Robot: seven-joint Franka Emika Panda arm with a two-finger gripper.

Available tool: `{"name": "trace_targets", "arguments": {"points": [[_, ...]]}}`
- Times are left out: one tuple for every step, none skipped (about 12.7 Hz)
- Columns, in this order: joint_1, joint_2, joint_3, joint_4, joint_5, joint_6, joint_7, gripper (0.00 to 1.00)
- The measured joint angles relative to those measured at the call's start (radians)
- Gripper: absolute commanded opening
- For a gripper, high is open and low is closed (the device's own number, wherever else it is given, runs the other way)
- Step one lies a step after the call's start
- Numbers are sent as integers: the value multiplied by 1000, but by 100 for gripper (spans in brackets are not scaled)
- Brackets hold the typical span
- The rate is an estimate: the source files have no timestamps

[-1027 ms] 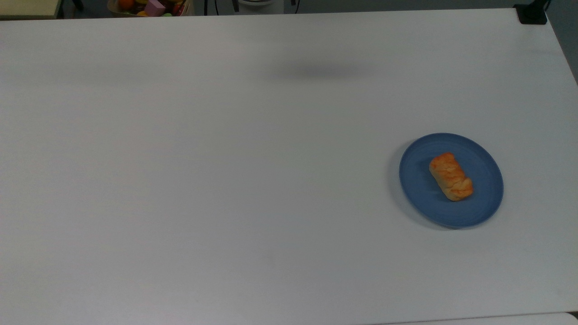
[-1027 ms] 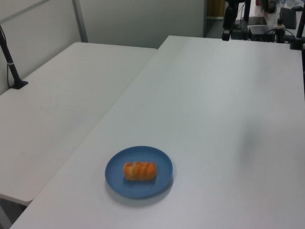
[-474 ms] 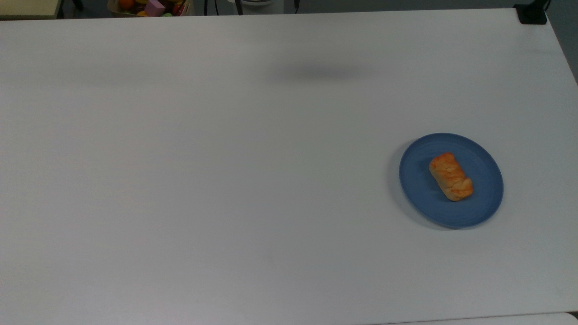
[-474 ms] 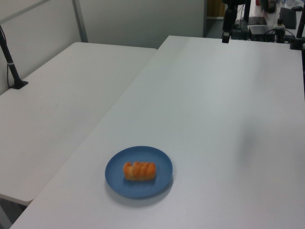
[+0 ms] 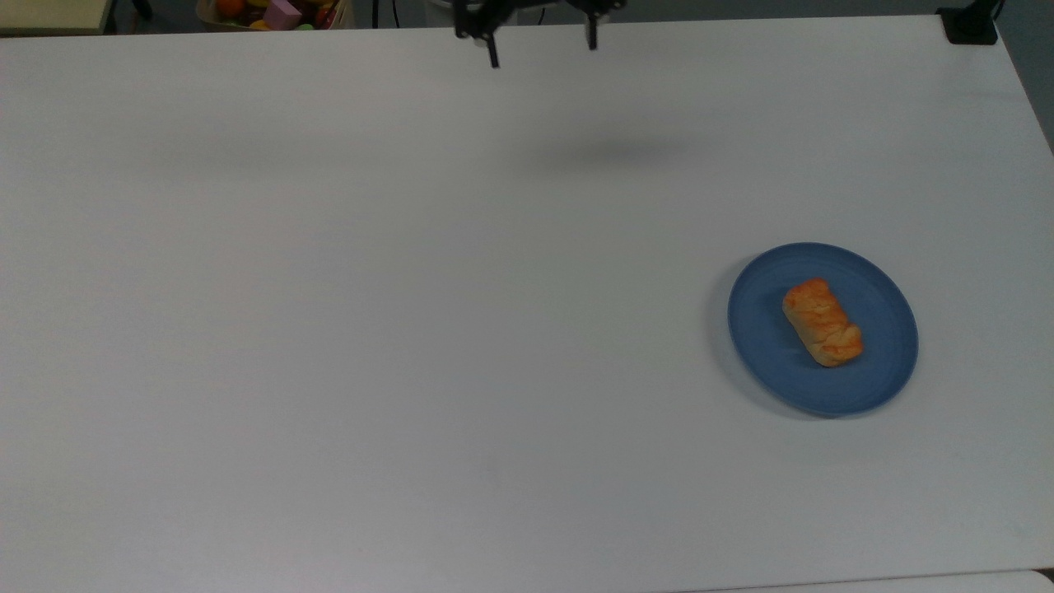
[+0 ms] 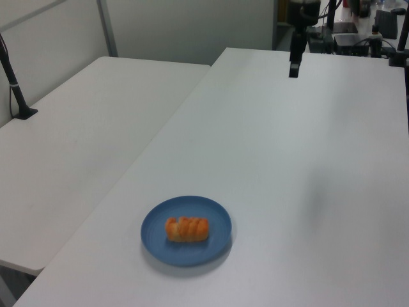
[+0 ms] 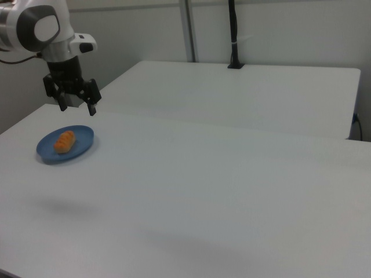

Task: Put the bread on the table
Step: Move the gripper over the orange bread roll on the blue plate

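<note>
Black two-finger jaws are hanging wide open, empty; the small golden braided bread is lying diagonally on the round blue plate, well toward the top view's lower right.

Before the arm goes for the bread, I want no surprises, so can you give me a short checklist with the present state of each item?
1. Bread in place for a pick: ok, it lies on the blue plate, nothing on top of it.
2. Gripper ready to grasp: ok, its fingers stand apart and hold nothing.
3. Gripper near the bread: not ok, it hangs high at the top view's upper edge, far from the plate.
4. Free spot on the table for the bread: ok, bare white surface lies beside the plate.
5. Path to the plate: ok, nothing stands between them on the table.
</note>
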Motion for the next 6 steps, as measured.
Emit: {"name": "trace_targets", "arguments": {"points": [[19, 16, 0, 8, 0, 16, 26, 100], [49, 44, 2, 36, 0, 26, 59, 100], [70, 66, 3, 64, 0, 27, 72, 100], [104, 99, 5, 109, 0, 27, 90, 100], [126, 122, 6, 139, -1, 27, 107, 100], [161, 160, 7, 187, -4, 28, 139, 100]]}}
